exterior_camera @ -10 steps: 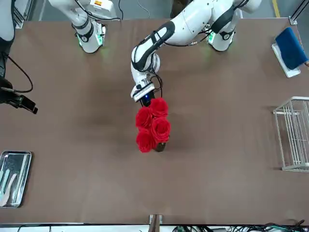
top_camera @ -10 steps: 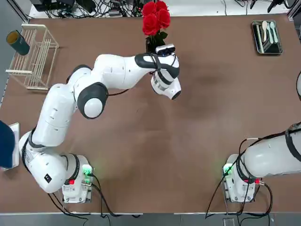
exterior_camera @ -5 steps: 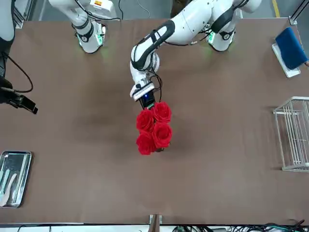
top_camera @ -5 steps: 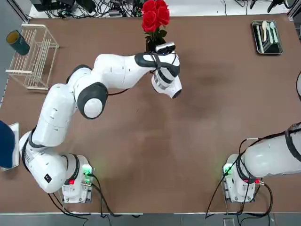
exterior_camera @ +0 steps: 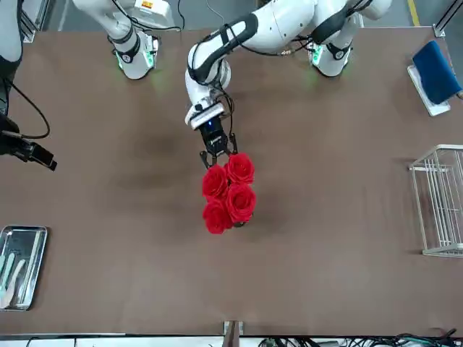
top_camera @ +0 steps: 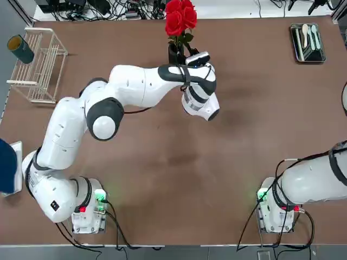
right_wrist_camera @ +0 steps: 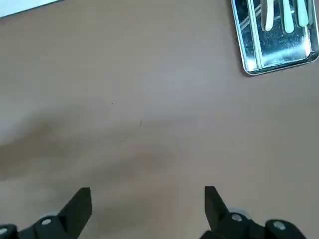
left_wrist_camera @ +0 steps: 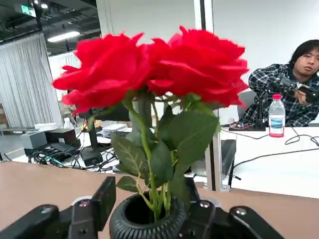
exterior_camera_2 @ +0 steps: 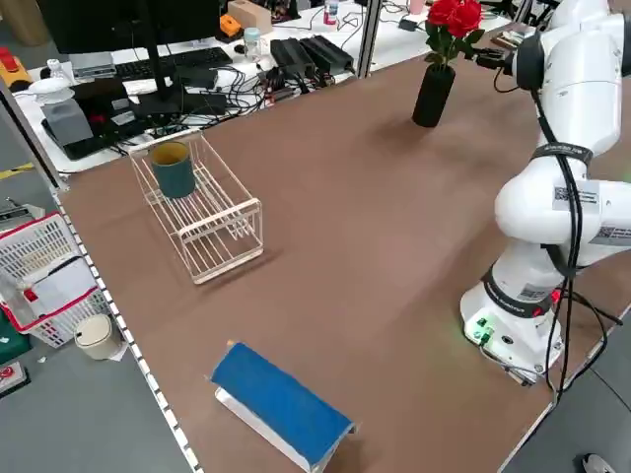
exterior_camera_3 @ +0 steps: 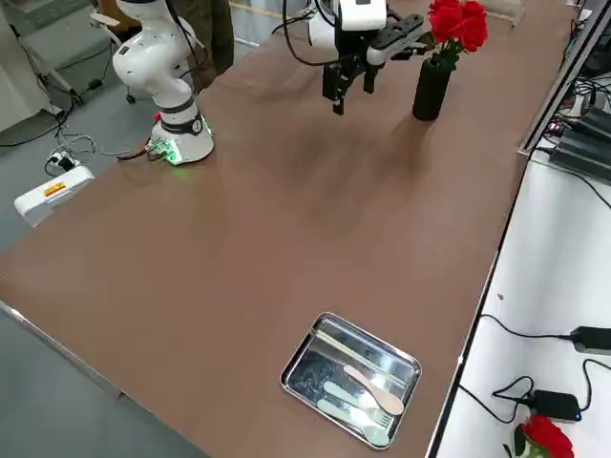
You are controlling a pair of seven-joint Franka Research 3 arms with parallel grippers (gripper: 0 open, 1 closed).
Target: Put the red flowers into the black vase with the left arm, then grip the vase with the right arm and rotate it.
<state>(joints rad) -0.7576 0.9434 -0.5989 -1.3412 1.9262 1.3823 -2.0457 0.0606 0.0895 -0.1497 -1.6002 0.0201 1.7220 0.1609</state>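
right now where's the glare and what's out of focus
Right side view: glare off the metal tray. Left wrist view: roses and vase sharp, fingers soft, ceiling lamps bright. Top view: a soft shadow on the table beside the left arm.

Top view: red flowers stand in slim black cylinder vase top centre; white wire rack upper left; metal tray upper right.

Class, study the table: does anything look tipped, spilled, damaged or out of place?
Nothing stands out. The black vase stands upright with the red flowers in it. The teal cup stands upright in the wire rack, which looks intended. The spoons sit inside the metal tray.
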